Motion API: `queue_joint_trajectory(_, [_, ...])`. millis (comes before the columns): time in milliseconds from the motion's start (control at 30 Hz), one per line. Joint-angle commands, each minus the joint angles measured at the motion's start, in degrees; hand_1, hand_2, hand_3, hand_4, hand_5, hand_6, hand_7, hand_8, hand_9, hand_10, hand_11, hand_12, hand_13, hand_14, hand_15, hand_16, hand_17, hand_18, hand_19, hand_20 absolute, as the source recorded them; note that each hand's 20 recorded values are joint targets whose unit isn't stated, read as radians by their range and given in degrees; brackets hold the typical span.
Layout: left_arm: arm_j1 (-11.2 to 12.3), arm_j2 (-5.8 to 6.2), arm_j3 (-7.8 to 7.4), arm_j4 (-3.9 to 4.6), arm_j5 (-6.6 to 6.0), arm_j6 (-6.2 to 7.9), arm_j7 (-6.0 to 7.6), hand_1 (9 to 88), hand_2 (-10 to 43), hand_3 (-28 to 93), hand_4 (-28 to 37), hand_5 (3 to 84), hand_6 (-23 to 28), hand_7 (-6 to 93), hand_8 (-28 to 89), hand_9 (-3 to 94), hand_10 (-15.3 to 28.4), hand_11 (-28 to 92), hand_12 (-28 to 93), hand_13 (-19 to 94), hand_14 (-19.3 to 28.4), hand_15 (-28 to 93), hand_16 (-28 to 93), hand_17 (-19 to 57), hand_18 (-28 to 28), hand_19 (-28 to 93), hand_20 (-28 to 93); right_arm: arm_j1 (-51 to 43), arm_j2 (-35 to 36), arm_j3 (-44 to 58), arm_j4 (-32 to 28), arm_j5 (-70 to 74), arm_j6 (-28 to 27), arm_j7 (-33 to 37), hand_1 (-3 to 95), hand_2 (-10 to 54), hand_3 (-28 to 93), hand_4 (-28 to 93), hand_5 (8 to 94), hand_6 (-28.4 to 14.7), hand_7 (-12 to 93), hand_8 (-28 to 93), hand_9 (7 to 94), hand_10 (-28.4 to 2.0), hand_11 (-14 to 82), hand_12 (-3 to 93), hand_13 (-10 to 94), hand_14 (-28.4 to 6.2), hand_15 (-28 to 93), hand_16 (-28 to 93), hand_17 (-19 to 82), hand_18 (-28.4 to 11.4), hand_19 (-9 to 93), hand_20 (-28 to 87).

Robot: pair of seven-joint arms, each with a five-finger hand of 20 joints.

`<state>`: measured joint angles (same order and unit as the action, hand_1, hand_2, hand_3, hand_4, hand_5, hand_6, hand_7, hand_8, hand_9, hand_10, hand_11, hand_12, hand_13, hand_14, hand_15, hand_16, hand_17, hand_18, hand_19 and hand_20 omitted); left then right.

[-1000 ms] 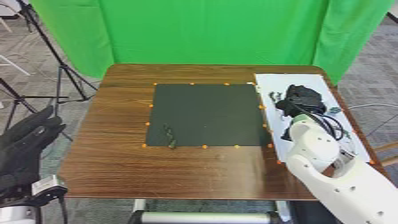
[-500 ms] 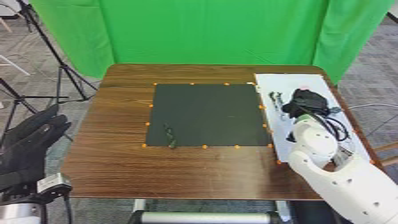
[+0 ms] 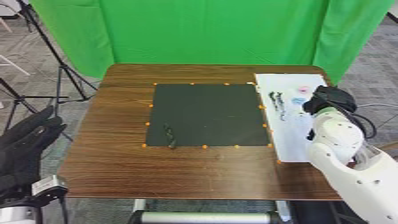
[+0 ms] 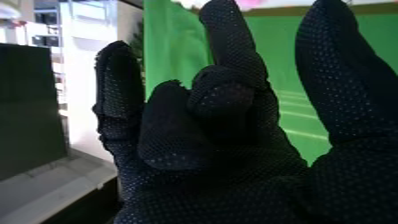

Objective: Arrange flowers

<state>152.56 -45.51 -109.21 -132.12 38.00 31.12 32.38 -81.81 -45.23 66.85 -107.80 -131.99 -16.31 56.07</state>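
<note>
I have my right robot hand [image 3: 329, 99] over the right edge of the white board [image 3: 291, 137], loosely open, some fingers upright and others bent inward; whether it has hold of anything, I can't tell. Beside it on the board lie a pink flower [image 3: 304, 90] and what looks like a pale blue flower [image 3: 298, 101], with dark stems [image 3: 275, 101] to their left. A green sprig [image 3: 170, 136] lies on the black mat [image 3: 209, 110] (near its lower left corner). My left robot hand [image 3: 34, 137], relaxed and open, is beyond the left edge of the worktop [image 3: 115, 165]
</note>
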Motion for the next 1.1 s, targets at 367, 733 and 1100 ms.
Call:
queue_joint_trajectory(367, [1.71,2.13,-0.23,0.03,-2.19,1.38,3.39,29.6,1.7,79,-18.2,36.0,8.2,18.1,-12,31.2,18.3,39,7,18,23.0,62,-16,-12.1,20.3,55,8,-11.91,2.20,8.15,-3.62,4.29,1.63,2.38,34.0,-3.8,73,-20,65.6,-9.8,21,-9,76.8,-16.2,67.6,36.7,78,-12.9,87,25,35,-27.3,93,3])
queue_joint_trajectory(733, [1.01,3.60,0.84,0.48,-2.82,1.51,4.16,29.5,1.6,79,-18.2,36.0,8.3,18.1,-12,31.3,18.3,39,7,18,23.0,62,-16,-12.1,20.2,55,8,-12.64,4.60,7.45,-2.53,2.83,4.64,3.33,35.2,-5.3,73,-21,62.2,-11.2,18,-9,75.9,-17.1,67.5,35.6,78,-13.0,87,24,36,-27.4,93,1])
queue_joint_trajectory(1100, [1.14,3.86,0.95,0.55,-3.87,1.24,5.00,29.5,1.6,79,-18.3,36.1,8.3,17.9,-12,31.3,18.3,39,7,18,23.0,62,-16,-12.0,20.2,55,8,-12.04,5.24,7.81,-2.07,2.89,3.29,6.93,36.1,-6.2,73,-21,60.9,-13.4,15,-8,74.4,-18.8,66.1,34.4,77,-13.7,86,23,36,-27.0,93,-3])
